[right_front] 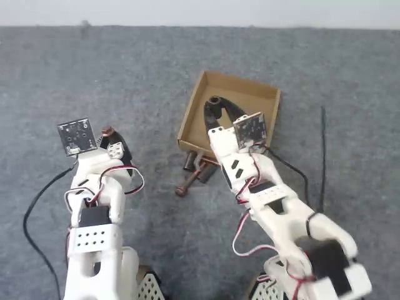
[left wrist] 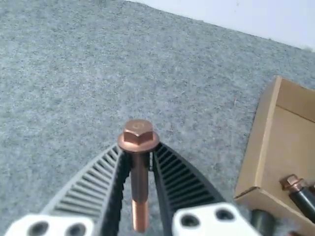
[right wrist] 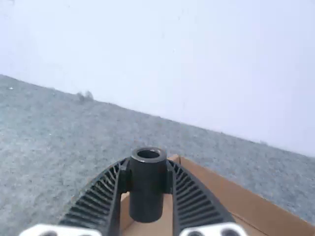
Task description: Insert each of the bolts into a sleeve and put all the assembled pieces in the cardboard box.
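1. Nearest in, a black cable (right_front: 323, 156) lay along the carpet (right_front: 137, 69) out on the right, well apart from the box.
2. The left gripper (left wrist: 139, 153) was clamped on a bolt (left wrist: 139, 141). The shank sat between the jaws and the hex head sat just past the tips. It hung over bare carpet well left of the box, with free room on every side.
3. Each wrist carried a small board (right_front: 77, 136); any print on them was too small to read.
4. There was room between the arms. A loose sleeve (right_front: 188, 161) and a loose bolt (right_front: 186, 185) lay flat just beside the box's near wall. A second dark piece was half hidden by the right arm. In the left wrist view, one dark piece by the box corner showed a copper head (left wrist: 294, 183) at its end.
5. The box (right_front: 270, 95) sat open-topped and turned at an angle, with one corner toward the left arm.
6. The right gripper (right wrist: 147, 169) was closed on a sleeve (right wrist: 147, 196), held upright with its bore open at the top, over the box near its left wall.
7. Farther out, there was wide open carpet on both sides, ending at a plain white wall (right_front: 187, 11).
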Robot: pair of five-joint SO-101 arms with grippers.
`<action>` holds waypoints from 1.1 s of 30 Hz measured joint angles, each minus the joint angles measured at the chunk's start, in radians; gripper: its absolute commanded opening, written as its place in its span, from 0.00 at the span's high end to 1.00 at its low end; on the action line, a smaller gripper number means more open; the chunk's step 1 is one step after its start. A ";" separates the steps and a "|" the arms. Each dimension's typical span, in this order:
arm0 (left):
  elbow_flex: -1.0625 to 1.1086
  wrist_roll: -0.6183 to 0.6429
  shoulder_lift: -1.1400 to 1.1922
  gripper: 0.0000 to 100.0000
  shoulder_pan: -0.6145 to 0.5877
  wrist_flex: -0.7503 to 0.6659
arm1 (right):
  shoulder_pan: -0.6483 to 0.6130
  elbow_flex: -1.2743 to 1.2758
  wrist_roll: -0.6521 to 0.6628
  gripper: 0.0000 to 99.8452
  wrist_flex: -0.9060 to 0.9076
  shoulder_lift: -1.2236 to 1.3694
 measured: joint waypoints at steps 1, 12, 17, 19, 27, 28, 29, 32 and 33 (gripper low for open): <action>0.000 0.000 0.000 0.99 0.000 0.000 | 0.000 0.005 0.000 0.99 -0.034 0.025; 0.034 0.000 0.000 0.99 0.017 -0.054 | -0.005 0.236 0.000 0.99 -0.302 0.057; 0.034 0.000 0.000 0.99 0.023 -0.054 | -0.003 0.376 0.000 0.99 -0.388 -0.009; 0.034 0.000 0.000 0.99 0.021 -0.054 | -0.015 0.434 0.000 0.99 -0.423 -0.048; 0.034 0.000 0.000 0.99 0.021 -0.054 | -0.075 0.468 -0.002 0.99 -0.399 -0.112; 0.034 0.000 0.000 0.99 0.021 -0.054 | -0.081 0.468 -0.002 0.99 -0.394 -0.112; 0.034 0.000 0.000 0.99 0.021 -0.054 | -0.086 0.468 -0.002 0.99 -0.393 -0.112; 0.034 0.000 0.000 0.99 0.021 -0.054 | -0.124 0.468 -0.002 0.99 -0.391 -0.112; 0.034 0.000 0.000 0.99 0.021 -0.064 | -0.138 0.468 -0.002 0.99 -0.382 -0.112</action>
